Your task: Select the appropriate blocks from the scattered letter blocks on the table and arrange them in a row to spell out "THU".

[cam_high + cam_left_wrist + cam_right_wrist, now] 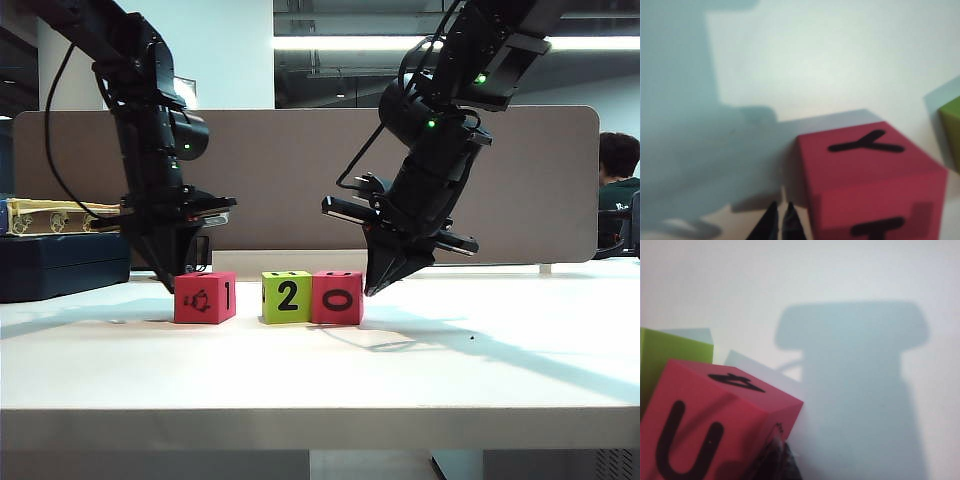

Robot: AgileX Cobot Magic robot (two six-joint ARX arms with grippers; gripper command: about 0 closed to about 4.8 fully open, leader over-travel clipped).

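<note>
Three letter blocks (288, 297) – two red, one green, left gripper (172, 282) jaws closed, right gripper (372, 291) likewise – both empty

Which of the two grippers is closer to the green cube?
The right gripper. Shut, its tip sits by the red block that touches the green block. The left gripper, also shut, is beyond the separate red block, farther away.

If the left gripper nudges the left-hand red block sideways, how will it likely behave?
The left-hand red block looks like matte foam, so it is probably light. It rests flat on the table, so it should slide rather than roll. The shut left gripper stands low beside it; a low push is unlikely to tip it.
</note>
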